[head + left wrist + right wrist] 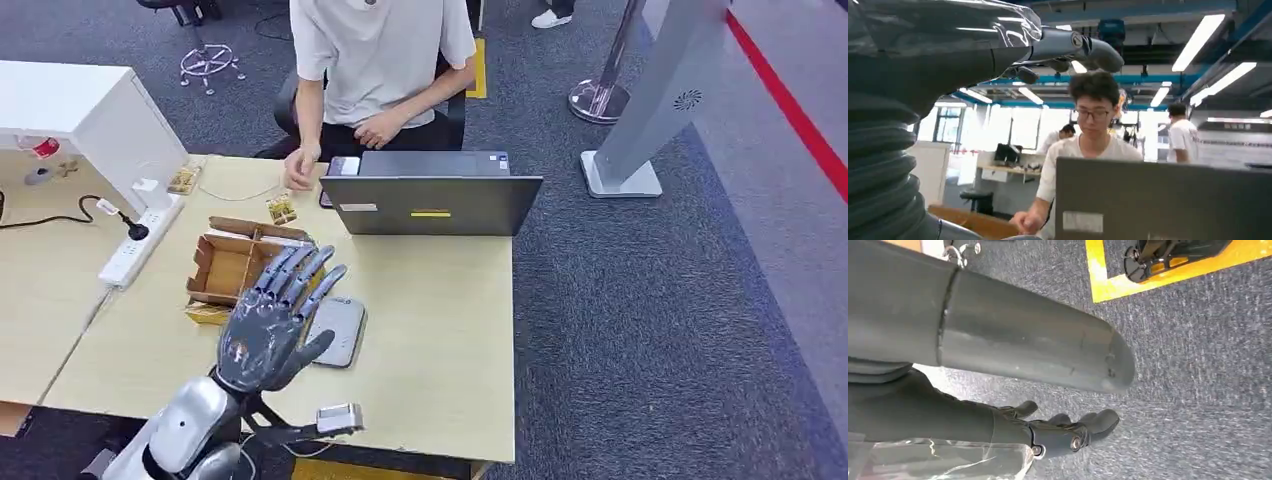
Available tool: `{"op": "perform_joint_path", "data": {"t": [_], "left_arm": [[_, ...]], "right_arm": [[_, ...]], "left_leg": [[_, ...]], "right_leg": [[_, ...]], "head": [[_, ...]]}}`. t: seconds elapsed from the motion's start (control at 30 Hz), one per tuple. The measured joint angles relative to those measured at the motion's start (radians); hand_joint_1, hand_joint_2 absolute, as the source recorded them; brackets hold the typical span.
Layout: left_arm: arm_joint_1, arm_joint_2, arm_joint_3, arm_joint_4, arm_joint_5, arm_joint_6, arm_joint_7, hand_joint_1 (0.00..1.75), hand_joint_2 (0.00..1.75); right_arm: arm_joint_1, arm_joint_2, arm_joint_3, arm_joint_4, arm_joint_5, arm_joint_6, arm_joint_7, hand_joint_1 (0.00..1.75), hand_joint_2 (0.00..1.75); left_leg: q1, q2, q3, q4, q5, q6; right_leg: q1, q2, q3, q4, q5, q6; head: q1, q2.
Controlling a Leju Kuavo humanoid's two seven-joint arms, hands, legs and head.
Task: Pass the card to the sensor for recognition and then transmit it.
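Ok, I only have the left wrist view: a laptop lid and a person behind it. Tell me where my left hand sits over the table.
Observer: In the head view, the left hand hovers with fingers spread, overlapping a cardboard box and a flat grey pad.
Operator: Now give me the right hand.
Observer: The right wrist view has the right hand hanging over grey carpet, fingers apart, holding nothing.
Operator: Find me a card.
Observer: A small yellowish card-like item lies on the table near the person's hand, beyond the box.

Around one dark laptop (432, 204) on the table: one open cardboard box (228, 266), one grey sensor pad (337, 331), one white power strip (138, 246), two small card packets (281, 209).
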Motion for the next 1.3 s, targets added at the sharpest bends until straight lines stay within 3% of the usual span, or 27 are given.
{"op": "perform_joint_path", "data": {"t": [0.1,0.17,0.3,0.67,1.3], "left_arm": [[0.073,0.069,-0.004,-0.064,0.016,-0.149,0.08,0.0,1.75],[0.1,0.11,-0.004,-0.081,0.027,-0.206,0.115,0.0,1.75],[0.104,0.146,0.014,-0.078,0.066,-0.275,0.148,0.0,1.75],[0.106,0.129,0.075,-0.054,0.058,-0.259,0.2,0.0,1.75],[0.09,0.076,0.2,0.106,0.055,-0.272,0.24,0.0,1.75]], "right_arm": [[0.001,0.003,-0.02,0.0,-0.014,-0.001,-0.001,0.0,0.0],[0.001,0.003,-0.031,0.0,-0.02,0.014,-0.004,0.0,0.0],[-0.001,-0.017,-0.044,-0.002,-0.029,0.153,-0.019,0.0,0.0],[-0.002,-0.031,-0.058,-0.003,-0.025,0.166,-0.02,0.0,0.0],[-0.003,-0.067,-0.057,-0.003,0.014,0.206,-0.021,0.0,0.0]], "left_leg": [[0.0,-0.001,0.001,0.0,0.0,0.0],[0.0,-0.002,0.001,0.0,0.0,-0.001],[0.001,-0.003,0.001,0.0,0.001,-0.001],[0.0,-0.003,0.001,0.0,0.001,0.0],[0.0,-0.003,0.001,0.0,0.001,0.0]], "right_leg": [[0.0,-0.001,0.0,0.001,-0.001,-0.001],[0.001,-0.002,0.0,0.001,-0.001,-0.001],[0.001,-0.004,0.001,0.001,-0.001,-0.001],[0.0,-0.004,0.002,0.001,-0.001,-0.001],[0.0,-0.004,0.002,0.001,-0.001,-0.001]], "head": [[-0.001,0.0],[-0.001,0.0],[-0.001,0.0],[0.0,0.0],[0.0,0.0]]}}
